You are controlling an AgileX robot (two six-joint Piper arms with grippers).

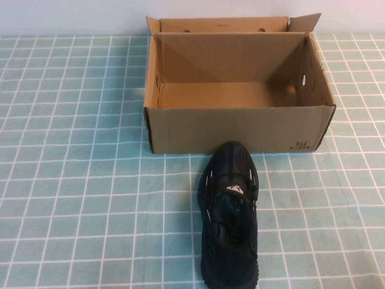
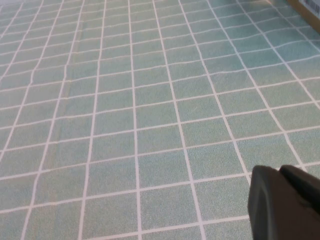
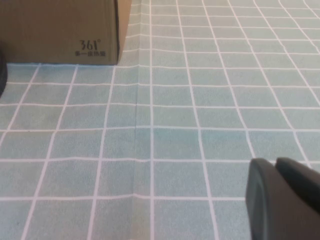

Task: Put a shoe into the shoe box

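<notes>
One black knit sneaker with black laces [image 1: 231, 217] lies on the green cloth with white grid lines [image 1: 72, 180] that covers the table. Its toe points at the plain brown cardboard shoe box [image 1: 240, 129] and sits right up against the box's near wall, or very close to it. Its heel reaches down to the near edge of the high view. Small white dash marks run along its sides, and a little white logo shows on the tongue.

The shoe box stands open at the far side of the cloth, with its flaps up (one long flap stands at the back). Nothing lies inside it. Small round holes show in the back flap and the right wall, and small black print sits near the lower right corner of the front wall. The right wrist view shows that same printed corner [image 3: 90, 47] and a thin dark sliver of the shoe [image 3: 1, 75] at the edge.

Neither arm shows in the high view. The left gripper [image 2: 285, 202] shows only as a dark piece in its own wrist view, above bare cloth, well away from the shoe. The right gripper [image 3: 282, 197] looks the same in its wrist view, above bare cloth near the box's printed corner. I cannot tell whether either one is spread or closed.
</notes>
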